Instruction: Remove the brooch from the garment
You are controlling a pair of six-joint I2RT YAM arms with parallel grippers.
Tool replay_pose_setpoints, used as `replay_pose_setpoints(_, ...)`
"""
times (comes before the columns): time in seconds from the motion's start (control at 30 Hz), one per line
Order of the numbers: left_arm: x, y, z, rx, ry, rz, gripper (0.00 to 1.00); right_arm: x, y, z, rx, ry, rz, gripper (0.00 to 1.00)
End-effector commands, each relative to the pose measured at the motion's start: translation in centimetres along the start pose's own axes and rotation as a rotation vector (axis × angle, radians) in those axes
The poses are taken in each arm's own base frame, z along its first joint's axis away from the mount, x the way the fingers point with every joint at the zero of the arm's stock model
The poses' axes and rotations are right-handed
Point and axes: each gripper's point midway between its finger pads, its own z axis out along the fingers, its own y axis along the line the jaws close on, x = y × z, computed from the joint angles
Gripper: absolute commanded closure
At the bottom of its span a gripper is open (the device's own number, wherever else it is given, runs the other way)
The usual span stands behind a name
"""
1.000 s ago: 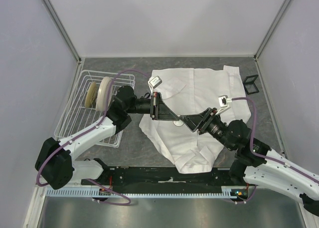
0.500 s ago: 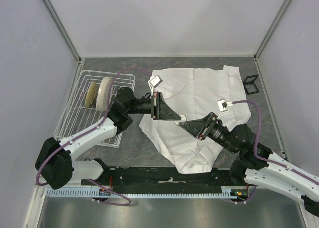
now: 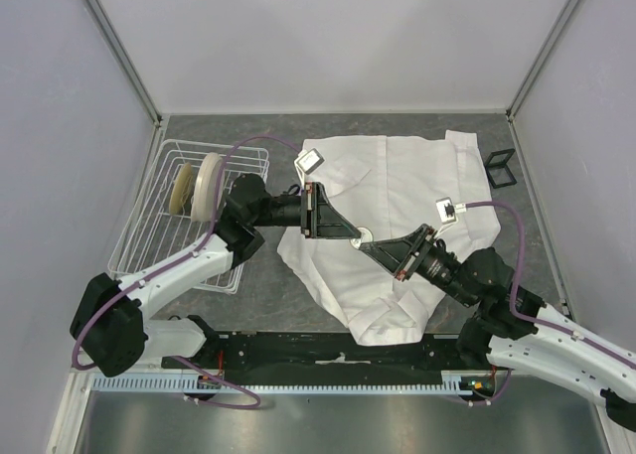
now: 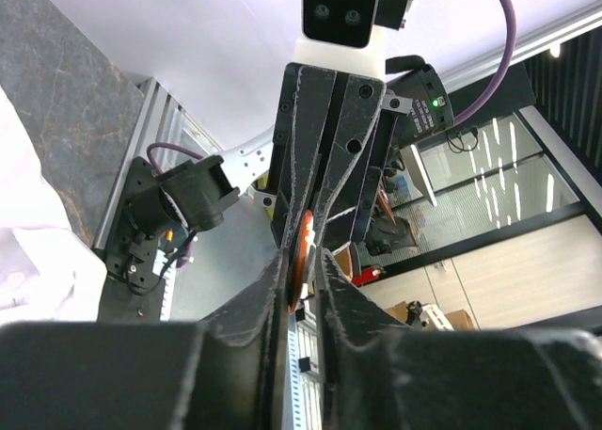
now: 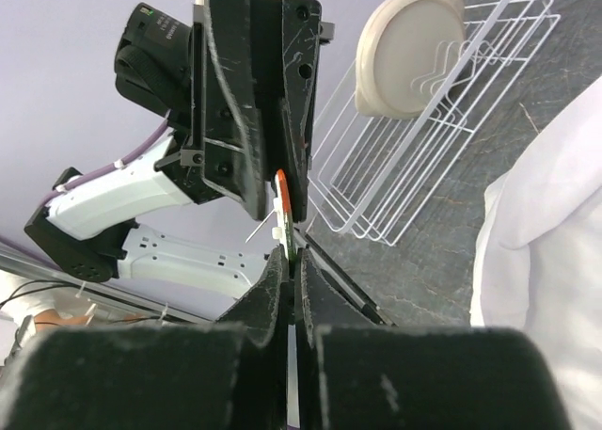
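The brooch (image 4: 304,237) is in air above the garment (image 3: 397,176), pinched edge-on by the left gripper (image 4: 301,268) and the right gripper (image 5: 288,261), jaws nearly together; I think only one should let go, slowly

No legible text, label, brand, number or sign is noted in any view. The brooch (image 4: 302,249) is seen edge-on, so any marking on its faces cannot be read. Nothing readable is made out on the white shirt (image 3: 397,176).
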Motion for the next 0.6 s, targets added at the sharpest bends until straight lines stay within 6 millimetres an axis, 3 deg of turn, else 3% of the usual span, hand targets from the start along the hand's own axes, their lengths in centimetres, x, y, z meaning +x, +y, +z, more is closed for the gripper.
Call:
replay_pose_setpoints(0.0, -1.0, -2.1, -0.9, 0.041, -0.037, 0.025, 0.73, 0.2, -1.4, -0.3, 0.065, 0.010, -0.055, 1.00)
replay_pose_setpoints(0.13, -1.6, -2.0, -1.5, 0.029, -0.062, 0.020, 0.66, 0.3, -1.4, -0.2, 0.067, 0.019, -0.055, 1.00)
replay_pose_setpoints(0.33, -1.5, -1.6, -1.6, 0.030, -0.051, 0.011, 0.66, 0.1, -1.1, -0.3, 0.057, 0.014, -0.051, 1.00)
replay_pose_setpoints(0.57, -0.8, -0.1, -1.5, 0.011, -0.022, -0.001, 0.52, -0.7, 0.2, -0.4, 0.027, 0.001, -0.044, 1.00)
